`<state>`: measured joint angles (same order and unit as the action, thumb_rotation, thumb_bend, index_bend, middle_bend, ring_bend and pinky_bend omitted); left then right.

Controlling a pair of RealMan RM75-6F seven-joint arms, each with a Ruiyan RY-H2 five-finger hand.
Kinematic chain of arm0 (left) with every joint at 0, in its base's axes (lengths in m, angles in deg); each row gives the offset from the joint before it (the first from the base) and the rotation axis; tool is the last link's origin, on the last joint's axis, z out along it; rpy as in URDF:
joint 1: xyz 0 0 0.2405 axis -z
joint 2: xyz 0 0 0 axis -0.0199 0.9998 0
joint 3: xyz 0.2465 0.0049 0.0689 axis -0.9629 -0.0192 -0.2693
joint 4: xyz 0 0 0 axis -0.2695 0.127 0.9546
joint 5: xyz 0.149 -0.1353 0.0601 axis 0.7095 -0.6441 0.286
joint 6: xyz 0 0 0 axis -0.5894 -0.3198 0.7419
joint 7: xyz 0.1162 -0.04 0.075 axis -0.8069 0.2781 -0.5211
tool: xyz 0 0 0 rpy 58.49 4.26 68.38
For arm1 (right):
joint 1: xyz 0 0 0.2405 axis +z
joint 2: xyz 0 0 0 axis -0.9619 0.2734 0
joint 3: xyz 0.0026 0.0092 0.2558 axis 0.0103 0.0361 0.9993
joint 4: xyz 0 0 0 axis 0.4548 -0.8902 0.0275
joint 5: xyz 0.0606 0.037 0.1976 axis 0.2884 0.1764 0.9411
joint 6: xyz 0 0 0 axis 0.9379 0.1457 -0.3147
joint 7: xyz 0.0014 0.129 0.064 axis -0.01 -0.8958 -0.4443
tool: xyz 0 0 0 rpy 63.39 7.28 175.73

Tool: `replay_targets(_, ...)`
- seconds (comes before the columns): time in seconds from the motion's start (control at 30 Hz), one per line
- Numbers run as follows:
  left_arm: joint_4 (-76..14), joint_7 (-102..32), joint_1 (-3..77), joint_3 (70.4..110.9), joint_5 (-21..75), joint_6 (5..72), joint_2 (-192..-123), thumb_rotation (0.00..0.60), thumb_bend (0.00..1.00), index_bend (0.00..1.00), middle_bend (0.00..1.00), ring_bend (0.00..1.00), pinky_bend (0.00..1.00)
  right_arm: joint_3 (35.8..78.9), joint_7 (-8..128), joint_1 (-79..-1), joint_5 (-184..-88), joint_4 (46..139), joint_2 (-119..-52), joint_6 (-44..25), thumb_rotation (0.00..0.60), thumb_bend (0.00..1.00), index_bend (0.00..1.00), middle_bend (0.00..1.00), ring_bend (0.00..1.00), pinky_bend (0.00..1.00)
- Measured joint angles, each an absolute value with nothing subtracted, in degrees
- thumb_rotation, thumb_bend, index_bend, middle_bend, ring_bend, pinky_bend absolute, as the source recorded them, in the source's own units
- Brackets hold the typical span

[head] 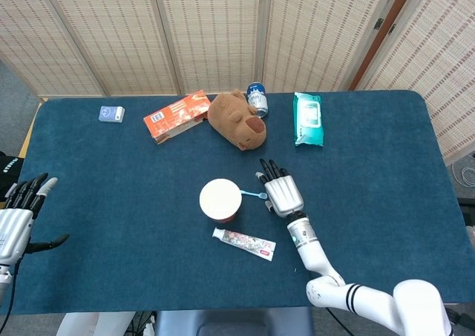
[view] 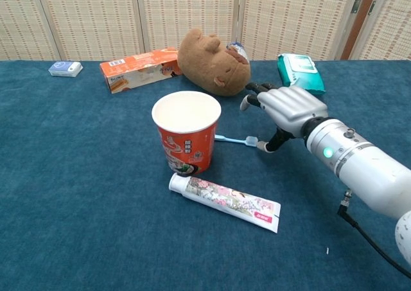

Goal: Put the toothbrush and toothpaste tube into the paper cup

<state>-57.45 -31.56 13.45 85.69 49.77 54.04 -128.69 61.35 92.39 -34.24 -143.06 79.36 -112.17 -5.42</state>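
An orange paper cup (head: 220, 200) (view: 187, 132) stands upright mid-table. A light blue toothbrush (head: 254, 194) (view: 236, 139) lies flat just right of the cup. The toothpaste tube (head: 243, 242) (view: 224, 201) lies flat in front of the cup. My right hand (head: 280, 193) (view: 282, 109) hovers with spread fingers right beside the toothbrush's head, its thumb close to the head, holding nothing. My left hand (head: 16, 221) is open at the table's left edge, far from everything; the chest view does not show it.
Along the back of the table are a small blue box (head: 111, 113), an orange carton (head: 177, 116), a brown plush toy (head: 237, 120), a blue can (head: 257, 98) and a teal wipes pack (head: 307, 119). A folding screen stands behind.
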Motion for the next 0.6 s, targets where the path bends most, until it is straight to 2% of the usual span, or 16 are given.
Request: replay_targets(0.6, -56.3, -29.9, 12.7, 85.8, 49.7, 54.0, -128.3, 0.6, 0.0, 0.0, 0.0, 0.0, 0.0, 62.4, 91.1, -30.7, -142.3, 71.5, -117.2, -3.9, 0.6, 0.16, 0.25, 0.0, 0.0, 0.27)
